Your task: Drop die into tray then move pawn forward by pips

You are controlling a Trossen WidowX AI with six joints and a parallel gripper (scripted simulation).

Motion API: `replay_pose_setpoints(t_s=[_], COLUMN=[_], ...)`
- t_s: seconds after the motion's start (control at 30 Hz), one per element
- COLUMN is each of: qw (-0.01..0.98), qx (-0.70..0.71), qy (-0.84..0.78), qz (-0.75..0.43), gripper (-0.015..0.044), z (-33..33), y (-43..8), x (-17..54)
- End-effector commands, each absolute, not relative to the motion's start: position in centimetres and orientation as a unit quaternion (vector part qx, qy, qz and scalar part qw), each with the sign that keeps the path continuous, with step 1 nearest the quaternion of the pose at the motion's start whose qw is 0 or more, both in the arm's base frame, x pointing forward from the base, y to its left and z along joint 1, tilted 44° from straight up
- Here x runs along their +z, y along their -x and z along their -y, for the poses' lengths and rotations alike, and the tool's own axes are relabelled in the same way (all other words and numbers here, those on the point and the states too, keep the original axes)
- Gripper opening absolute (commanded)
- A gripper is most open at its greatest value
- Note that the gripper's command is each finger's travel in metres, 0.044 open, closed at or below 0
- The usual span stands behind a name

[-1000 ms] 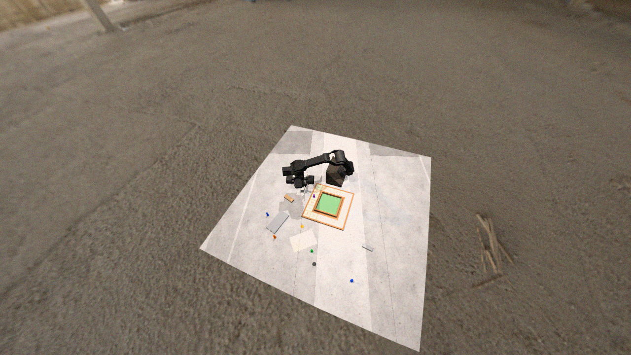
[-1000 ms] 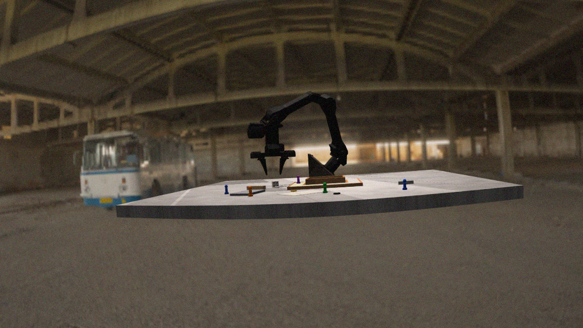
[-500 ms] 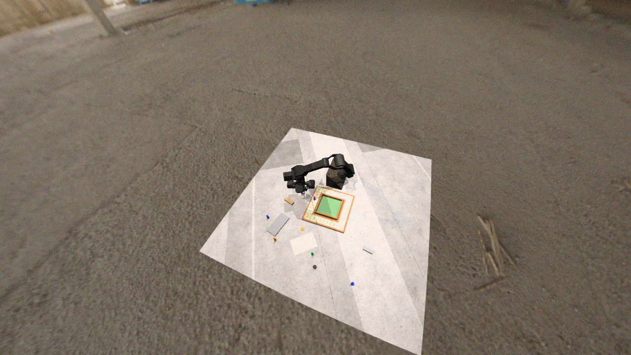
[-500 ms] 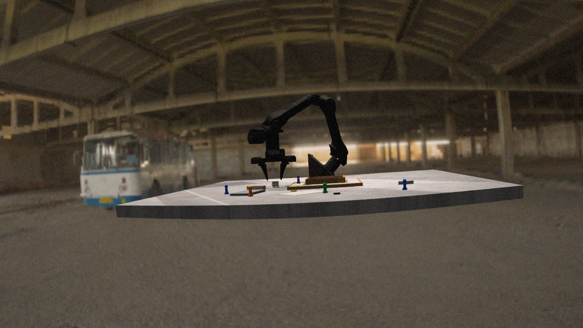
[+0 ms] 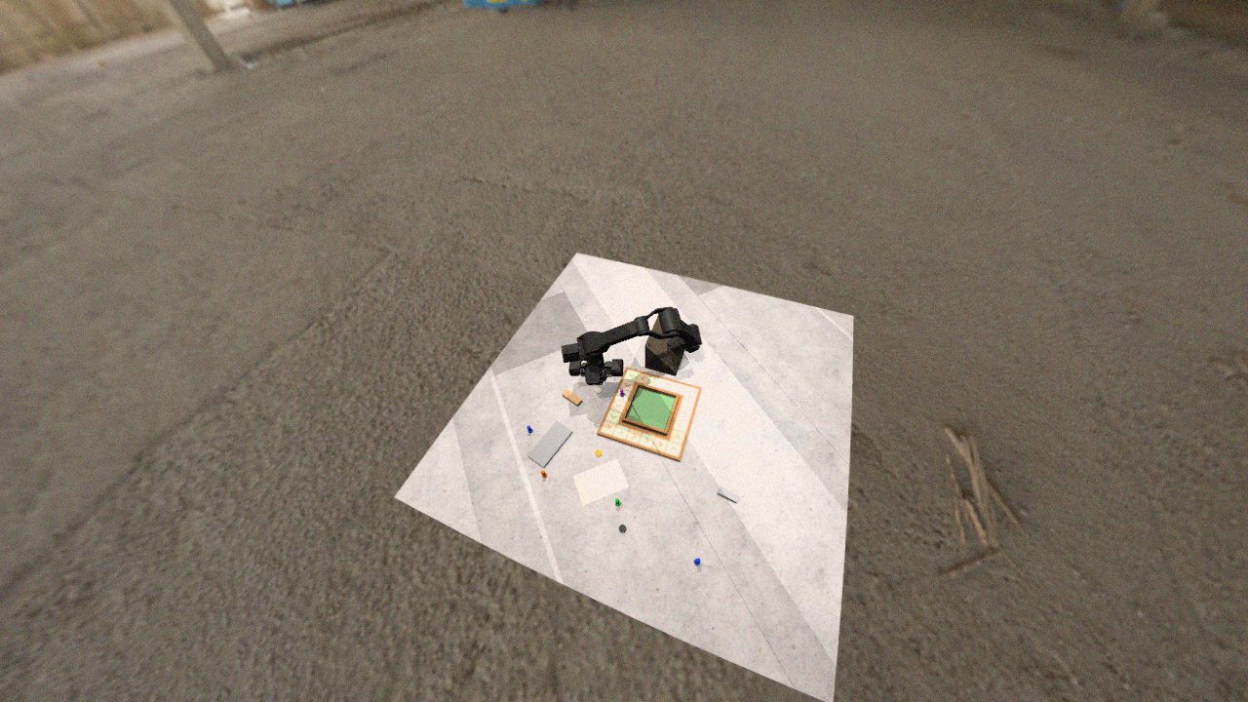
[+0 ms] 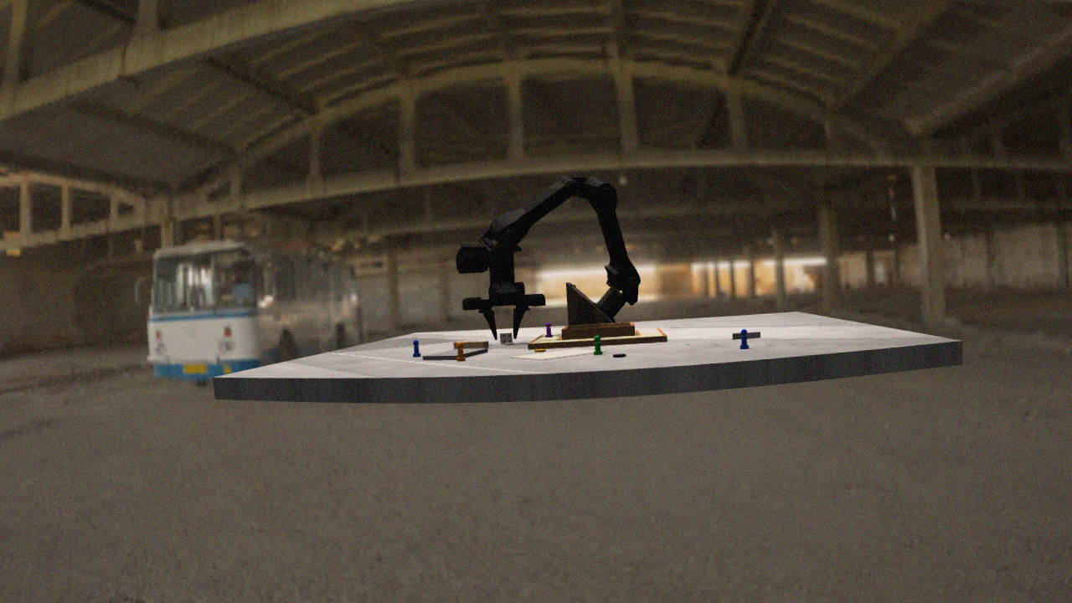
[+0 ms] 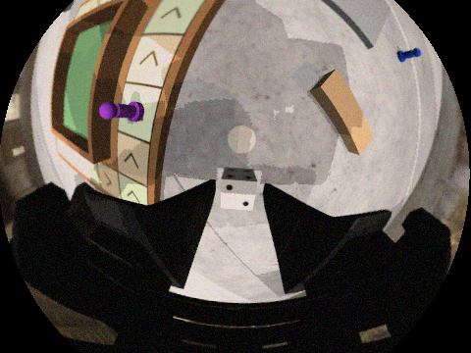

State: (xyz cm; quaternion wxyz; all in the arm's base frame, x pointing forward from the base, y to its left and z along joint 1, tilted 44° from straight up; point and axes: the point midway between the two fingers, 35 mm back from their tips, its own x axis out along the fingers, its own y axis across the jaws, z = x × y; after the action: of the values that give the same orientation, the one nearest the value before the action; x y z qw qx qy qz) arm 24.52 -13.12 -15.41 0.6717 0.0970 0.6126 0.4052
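Observation:
The white die (image 7: 238, 192) (image 6: 506, 338) stands on the table beside the board, its upper face showing two pips in the wrist view. My gripper (image 7: 239, 186) (image 6: 505, 336) is low over it, fingers on either side, part-way open with narrow gaps to the die. In the top view the arm hides the die. The purple pawn (image 7: 123, 112) (image 5: 621, 393) (image 6: 548, 330) stands upright on a square of the board (image 7: 147, 61) (image 5: 690, 403), left of the gripper in the wrist view. Arrows near it point up that view. The green-floored tray (image 7: 84, 83) (image 5: 651, 409) holds nothing visible.
A tan block (image 7: 343, 115) (image 5: 571, 398) and a pale round spot (image 7: 241, 139) lie near the die. Farther off are a grey slab (image 5: 549, 444), a blue pawn (image 5: 529, 429) (image 7: 409, 54), an orange pawn (image 5: 543, 474), a white sheet (image 5: 601, 482) and a green pawn (image 5: 617, 501).

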Motion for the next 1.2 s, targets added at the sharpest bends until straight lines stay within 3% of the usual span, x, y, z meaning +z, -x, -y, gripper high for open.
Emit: replay_pose_setpoints(t_s=[0.0,0.2,0.3,1.17], qw=[0.672,0.672,0.674,0.671], qx=[0.405,0.405,0.398,0.403], qy=[-0.100,-0.100,-0.104,-0.099], qz=[-0.612,-0.612,-0.613,-0.614], gripper=[0.0118,0.0078,0.0000,0.0000], z=[12.9,12.9,13.1,21.6], y=[-24.5,-24.5,-24.6,-25.0], x=[-15.5,-15.5,-15.3,-6.7])
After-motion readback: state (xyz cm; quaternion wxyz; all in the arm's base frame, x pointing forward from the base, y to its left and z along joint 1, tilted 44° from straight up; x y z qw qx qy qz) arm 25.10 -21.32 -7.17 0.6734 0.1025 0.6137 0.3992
